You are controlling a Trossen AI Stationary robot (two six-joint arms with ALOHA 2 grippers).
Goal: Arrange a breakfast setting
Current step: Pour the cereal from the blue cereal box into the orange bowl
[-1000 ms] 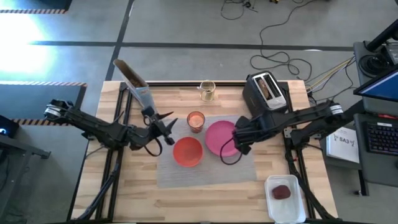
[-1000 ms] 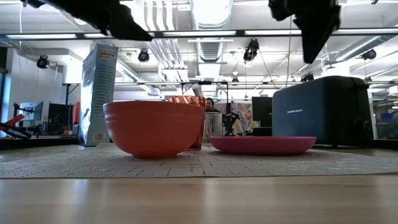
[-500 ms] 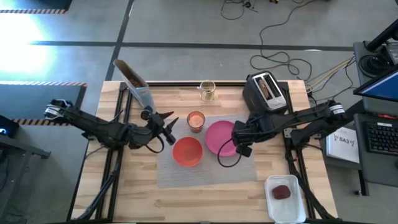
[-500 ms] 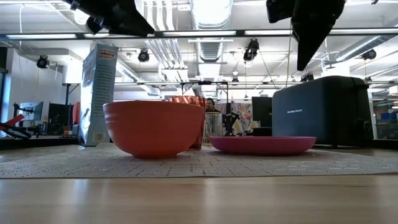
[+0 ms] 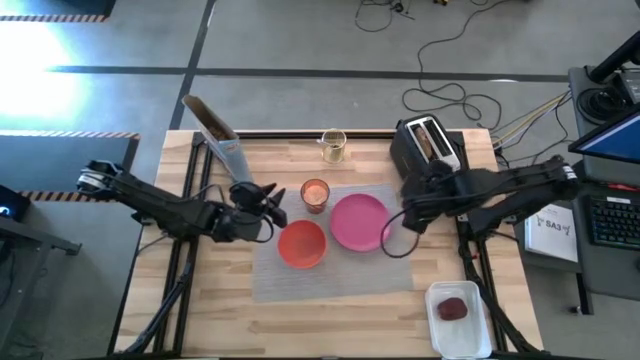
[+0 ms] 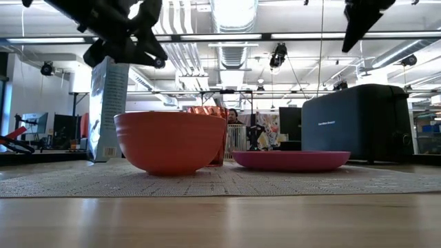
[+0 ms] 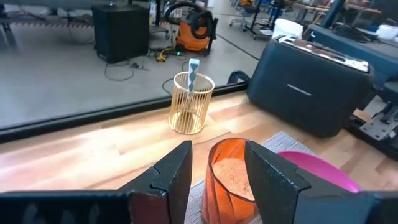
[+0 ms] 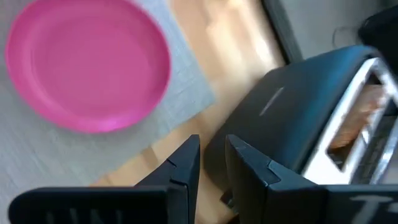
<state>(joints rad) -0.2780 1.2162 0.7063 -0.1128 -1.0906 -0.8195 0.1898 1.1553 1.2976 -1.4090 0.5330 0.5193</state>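
Breakfast setup looked about halfway. The pink plate (image 5: 358,222), orange bowl (image 5: 301,244) and cup (image 5: 314,194) sat on the grey placemat (image 5: 392,272). Toast (image 5: 428,139) was still in the toaster (image 5: 430,150), and a dark-red item (image 5: 452,309) waited in a white tray (image 5: 437,325) near the desk's front corner. Left claw (image 5: 270,204) hung by the cup, narrow gap, empty. Right claw (image 5: 414,216) was beside the toaster, nearly closed, holding nothing.
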